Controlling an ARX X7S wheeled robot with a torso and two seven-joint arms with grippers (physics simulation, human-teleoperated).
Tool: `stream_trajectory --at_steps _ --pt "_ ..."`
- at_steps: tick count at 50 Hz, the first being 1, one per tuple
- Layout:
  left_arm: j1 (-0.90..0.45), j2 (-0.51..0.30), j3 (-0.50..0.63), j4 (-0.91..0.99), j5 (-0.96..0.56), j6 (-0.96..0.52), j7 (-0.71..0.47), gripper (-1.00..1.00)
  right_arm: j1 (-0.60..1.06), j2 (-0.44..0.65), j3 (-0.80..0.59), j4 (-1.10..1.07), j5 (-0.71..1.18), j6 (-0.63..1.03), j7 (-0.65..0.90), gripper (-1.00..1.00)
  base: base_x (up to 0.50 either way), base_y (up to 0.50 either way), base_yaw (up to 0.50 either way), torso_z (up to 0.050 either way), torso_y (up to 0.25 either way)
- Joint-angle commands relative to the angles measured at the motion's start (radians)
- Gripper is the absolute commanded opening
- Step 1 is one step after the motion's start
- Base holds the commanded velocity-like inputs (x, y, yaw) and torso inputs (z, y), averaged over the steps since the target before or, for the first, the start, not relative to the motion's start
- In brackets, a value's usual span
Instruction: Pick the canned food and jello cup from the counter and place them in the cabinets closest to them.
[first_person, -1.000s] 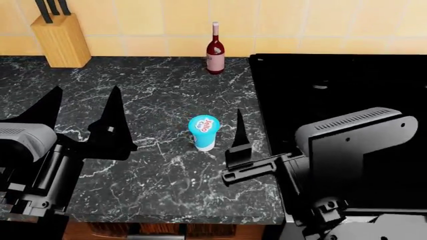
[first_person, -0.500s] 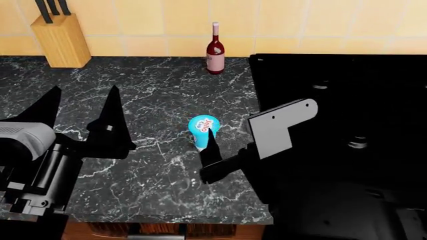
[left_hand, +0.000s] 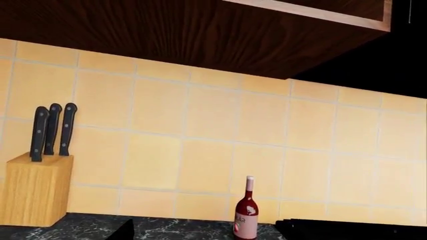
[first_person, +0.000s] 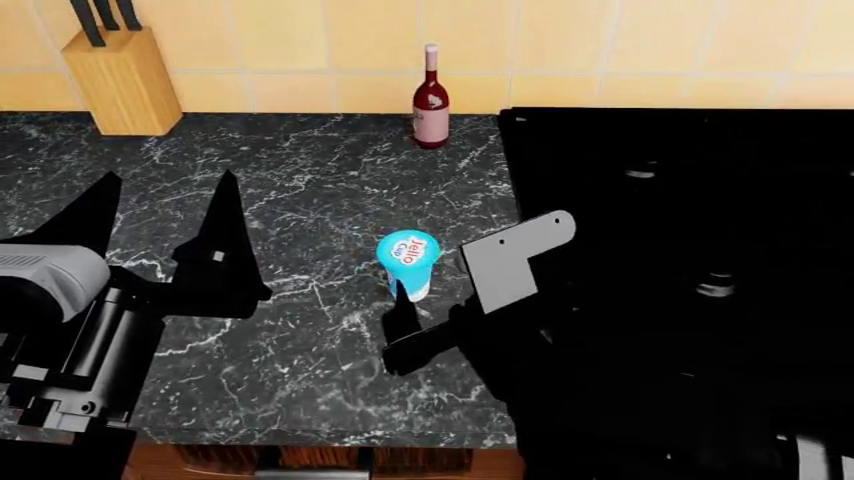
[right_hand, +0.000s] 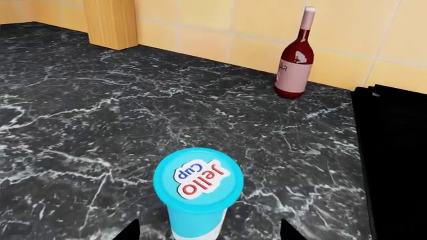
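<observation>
On the black-grey marble-look counter (first_person: 320, 190), about midway between its front and back edges and just left of the stove top (first_person: 681, 200), stands the jello cup (first_person: 407, 262): a small round tub with a bright cyan body, a white base and a flat cyan lid bearing a white oval printed "Jello Cup" in red and blue. It is upright. The stone around it is dark with thin white veins running through it.

From the right wrist view, the cup (right_hand: 198, 192) sits between two black fingertips (right_hand: 128, 231) of the right gripper (right_hand: 208, 231), which stand spread wider than the cup on either side; whether they touch it cannot be told. In the head view the right gripper (first_person: 424, 300) shows as a black pointed finger at the cup's near side, with a flat grey angular plate behind it and the dark arm merging into the plain black stove top.

Well to the left, the left gripper (first_person: 160, 235) hovers over bare counter with its two tapering black fingers (first_person: 224, 240) splayed apart and nothing between them.

At the back, against the glossy yellow-beige tiled wall (first_person: 601, 40), stands a slim dark-red wine bottle (first_person: 430, 97) with a pale label. Far left is a blond wooden knife block (first_person: 123, 78) with black handles. The left wrist view shows a dark wood cabinet (left_hand: 200, 35) above the tiles.
</observation>
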Motion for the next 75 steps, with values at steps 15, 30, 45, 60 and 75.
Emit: stream_trajectory --at_steps 15,30,45,60,75 --pt "0.005 -0.012 0.013 -0.002 -0.006 0.016 -0.011 1.00 0.009 -0.110 -0.001 0.229 0.069 0.042 -0.142 1.00 0.00 0.00 0.00 0.000 0.000" --pt "0.007 -0.019 0.017 -0.001 -0.016 0.023 -0.018 1.00 0.011 -0.156 -0.005 0.309 0.085 0.061 -0.192 1.00 0.00 0.00 0.00 0.000 0.000" --pt "0.008 -0.026 0.022 -0.010 -0.018 0.036 -0.019 1.00 0.015 -0.234 0.003 0.459 0.097 0.064 -0.278 1.00 0.00 0.00 0.00 0.000 0.000" --pt "0.009 -0.033 0.025 -0.013 -0.025 0.043 -0.026 1.00 0.011 -0.261 0.005 0.512 0.103 0.069 -0.301 1.00 0.00 0.00 0.00 0.000 0.000" --pt "0.011 -0.040 0.028 -0.010 -0.032 0.047 -0.034 1.00 0.016 -0.230 0.014 0.445 0.116 0.081 -0.250 -1.00 0.00 0.00 0.00 0.000 0.000"
